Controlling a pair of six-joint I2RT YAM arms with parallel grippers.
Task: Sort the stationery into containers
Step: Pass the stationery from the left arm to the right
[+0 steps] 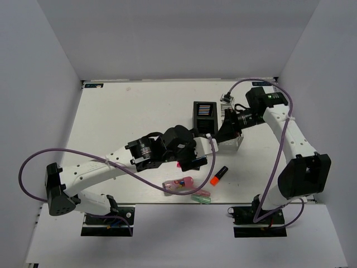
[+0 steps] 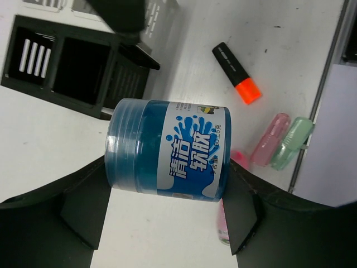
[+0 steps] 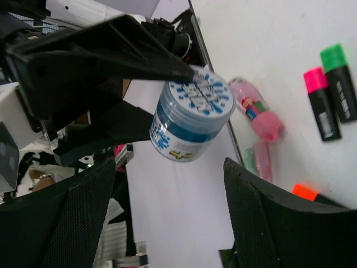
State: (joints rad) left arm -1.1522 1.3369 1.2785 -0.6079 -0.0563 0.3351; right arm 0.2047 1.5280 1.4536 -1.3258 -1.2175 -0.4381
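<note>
My left gripper (image 2: pixel 167 170) is shut on a blue jar with a blue-and-white label (image 2: pixel 167 151) and holds it above the table; it sits mid-table in the top view (image 1: pixel 192 158). The right wrist view shows the jar (image 3: pixel 192 114) between those fingers. My right gripper (image 3: pixel 170 187) is open and empty by the bins (image 1: pixel 226 129). The black mesh bin (image 1: pixel 204 114) stands beside the white mesh bin (image 1: pixel 235 143). An orange-capped marker (image 1: pixel 219 176), a pink translucent piece (image 1: pixel 178 183) and pastel pink and green pieces (image 1: pixel 201 196) lie near the front edge. Pink-capped (image 3: pixel 321 103) and green-capped (image 3: pixel 340 84) markers lie together.
The table's front edge (image 1: pixel 167 203) runs just below the pastel pieces. White walls close in the left, right and back. A purple cable loops from each arm, and the left arm lies across the table's left half.
</note>
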